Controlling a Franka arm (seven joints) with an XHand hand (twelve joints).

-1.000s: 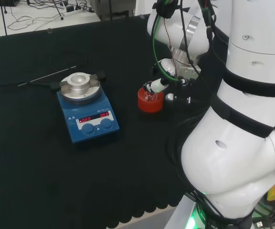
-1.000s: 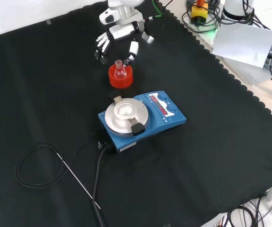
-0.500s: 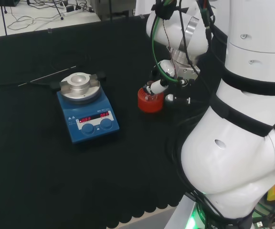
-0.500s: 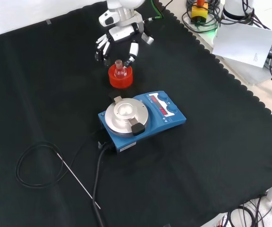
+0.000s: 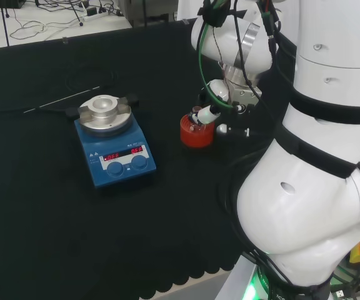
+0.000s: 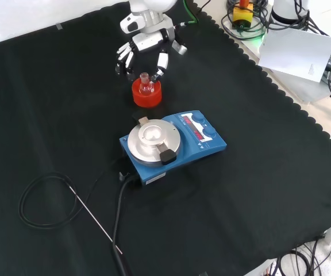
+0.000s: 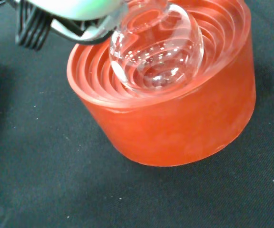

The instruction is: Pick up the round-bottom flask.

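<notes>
A clear round-bottom flask (image 6: pixel 145 79) sits upright in a red ribbed ring stand (image 6: pixel 146 96) on the black cloth. The hand (image 6: pixel 147 41) hovers just behind and above it in the front view, open, with fingers (image 6: pixel 121 59) spread to one side and the thumb (image 6: pixel 161 61) to the other of the flask's neck. In the head view the flask (image 5: pixel 196 120) rests in the stand (image 5: pixel 197 134), with the hand (image 5: pixel 222 92) close at its right. The wrist view has the flask's bulb (image 7: pixel 158 47) nested in the stand (image 7: pixel 175 123).
A blue stirrer plate (image 6: pixel 174 141) with a round metal top stands just in front of the stand in the front view; in the head view the plate (image 5: pixel 114 150) lies left of the stand. A black cable loop (image 6: pixel 45 201) and a thin rod (image 6: pixel 93 221) lie nearer the front.
The hand has edged slightly closer to the flask's neck. The flask and its stand have stayed where they were.
</notes>
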